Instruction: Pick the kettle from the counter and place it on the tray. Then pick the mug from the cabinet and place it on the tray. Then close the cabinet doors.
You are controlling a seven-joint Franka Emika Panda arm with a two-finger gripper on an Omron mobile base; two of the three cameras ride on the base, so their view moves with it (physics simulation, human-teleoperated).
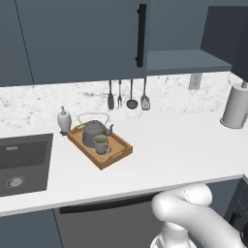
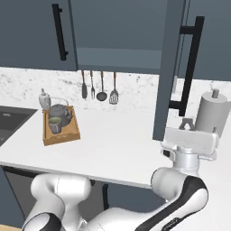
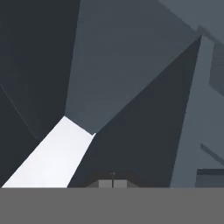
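Already the kettle [image 1: 93, 132] and mug [image 1: 101, 144] sit on the tray [image 1: 117, 156], far left of the open cabinet door [image 2: 168, 72]. That door's tall panel hangs edge-on just left of my clenched, empty gripper [image 2: 187, 122], so I judge a leftward push closes it.

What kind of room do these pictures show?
Most likely a kitchen, rendered in simulation: a plain white worktop with a dark sink, dark slate-blue wall cabinets, and cooking utensils hanging on the wall.
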